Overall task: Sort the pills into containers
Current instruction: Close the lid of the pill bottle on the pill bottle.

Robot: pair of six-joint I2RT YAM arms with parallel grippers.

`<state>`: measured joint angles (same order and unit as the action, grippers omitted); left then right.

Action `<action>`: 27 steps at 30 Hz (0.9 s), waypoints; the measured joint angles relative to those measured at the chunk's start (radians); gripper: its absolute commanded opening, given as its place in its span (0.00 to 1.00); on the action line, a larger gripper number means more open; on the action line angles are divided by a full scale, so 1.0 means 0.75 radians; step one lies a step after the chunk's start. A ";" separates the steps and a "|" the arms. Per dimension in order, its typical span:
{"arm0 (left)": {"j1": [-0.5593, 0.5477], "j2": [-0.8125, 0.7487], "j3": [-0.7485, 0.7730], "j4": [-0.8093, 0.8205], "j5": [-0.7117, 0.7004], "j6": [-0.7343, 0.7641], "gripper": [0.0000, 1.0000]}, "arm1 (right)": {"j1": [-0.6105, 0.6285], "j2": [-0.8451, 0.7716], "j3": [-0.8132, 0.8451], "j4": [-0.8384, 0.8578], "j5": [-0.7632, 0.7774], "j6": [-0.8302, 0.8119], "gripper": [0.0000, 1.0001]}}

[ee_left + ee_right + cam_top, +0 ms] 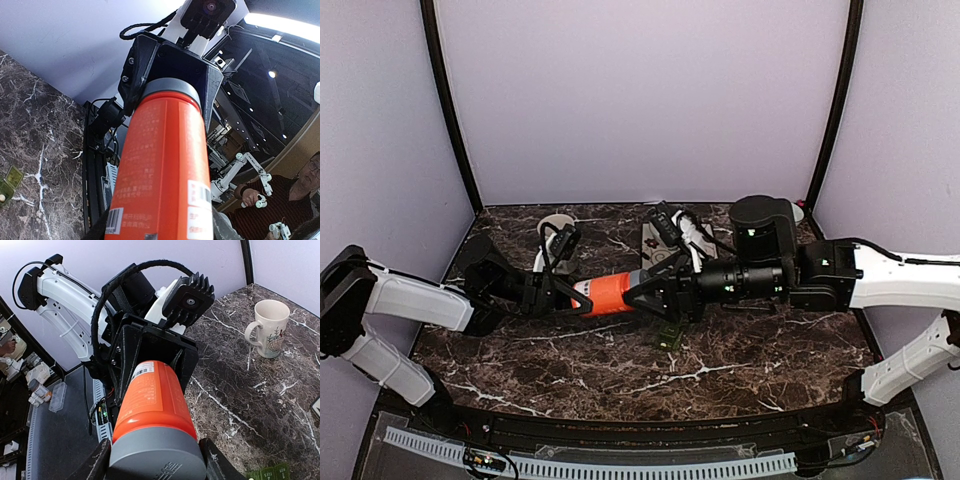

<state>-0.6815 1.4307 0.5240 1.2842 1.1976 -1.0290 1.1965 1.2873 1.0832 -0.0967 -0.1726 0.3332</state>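
The left gripper (578,298) is clamping the orange bottle (610,297) by its base while the right gripper (642,294) is gripping its grey cap (157,455), with the green pill box (668,336) lying at the cap's five o'clock.

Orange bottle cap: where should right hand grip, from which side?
Across the grey cap's round sides, coming end-on from the robot's right. The orange bottle is held level, left hand on its body, so the cap faces the right hand.

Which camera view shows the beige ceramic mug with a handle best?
The right wrist view: the beige ceramic mug stands upright on the dark marble table, handle and printed pattern visible. The top external view shows only its pale rim beside the left arm. The left wrist view misses it.
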 measured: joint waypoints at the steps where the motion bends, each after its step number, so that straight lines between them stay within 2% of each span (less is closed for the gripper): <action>1: 0.000 0.000 0.000 0.001 0.002 -0.001 0.00 | 0.000 0.001 0.000 0.001 -0.002 0.000 0.40; 21: 0.029 0.012 0.001 0.069 0.044 -0.057 0.00 | 0.001 0.041 0.004 0.077 -0.011 0.052 0.35; 27: 0.028 -0.026 0.001 -0.041 0.032 0.056 0.00 | 0.000 0.052 0.004 0.081 -0.003 0.117 0.28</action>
<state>-0.6601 1.4109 0.5243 1.2533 1.2213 -0.9871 1.1965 1.3266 1.0859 -0.0357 -0.1745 0.4213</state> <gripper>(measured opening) 0.484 0.518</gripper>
